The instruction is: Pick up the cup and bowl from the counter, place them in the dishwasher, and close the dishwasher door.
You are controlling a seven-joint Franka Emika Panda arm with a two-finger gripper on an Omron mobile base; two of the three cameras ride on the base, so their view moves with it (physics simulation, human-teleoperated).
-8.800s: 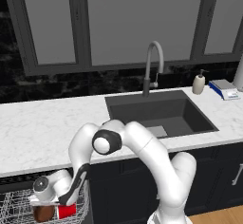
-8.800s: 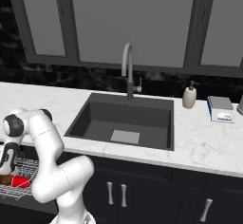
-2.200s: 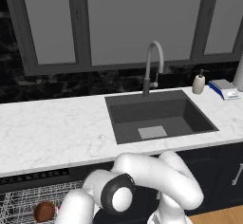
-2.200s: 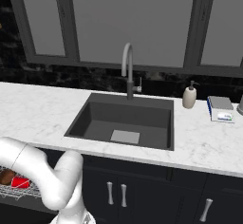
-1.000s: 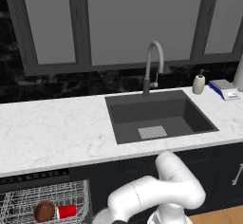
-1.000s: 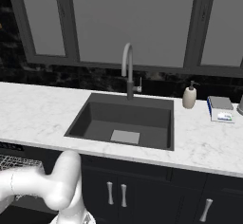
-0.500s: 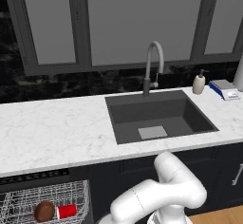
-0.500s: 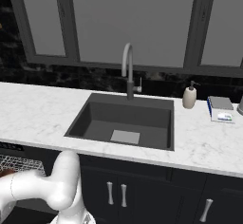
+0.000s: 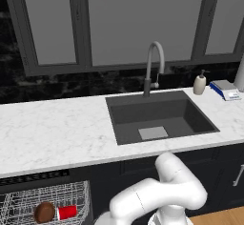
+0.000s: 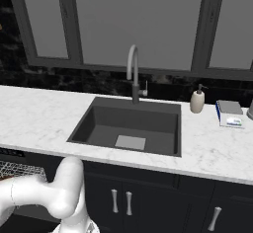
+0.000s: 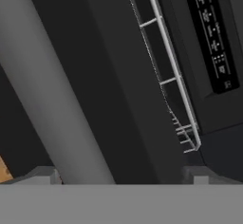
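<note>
The red cup (image 9: 67, 212) lies on its side in the white wire rack (image 9: 78, 195) of the open dishwasher (image 9: 33, 177), with the reddish-brown bowl (image 9: 44, 212) touching it on the left. The rack's edge (image 10: 15, 170) also shows under the white counter (image 10: 39, 113). My arm bends down below the counter. In the hand view my gripper (image 11: 119, 174) is open, its tips wide apart right in front of the dark dishwasher door (image 11: 118, 99). The door's pale bar handle (image 11: 47, 90) runs diagonally between the tips, close to the left one. The rack wires (image 11: 166, 61) and black control strip (image 11: 211, 33) lie beyond.
A dark sink (image 9: 159, 117) with a curved faucet (image 9: 153, 66) is set into the counter (image 9: 52, 133). A soap bottle (image 9: 199, 82) and a blue-and-white box (image 9: 226, 89) stand at its right. Dark cabinet doors with pale handles (image 10: 121, 201) sit under the sink.
The bowl, once at the gripper over the rack, now lies free beside the cup. Over the last second my arm has stayed almost still below the counter.
</note>
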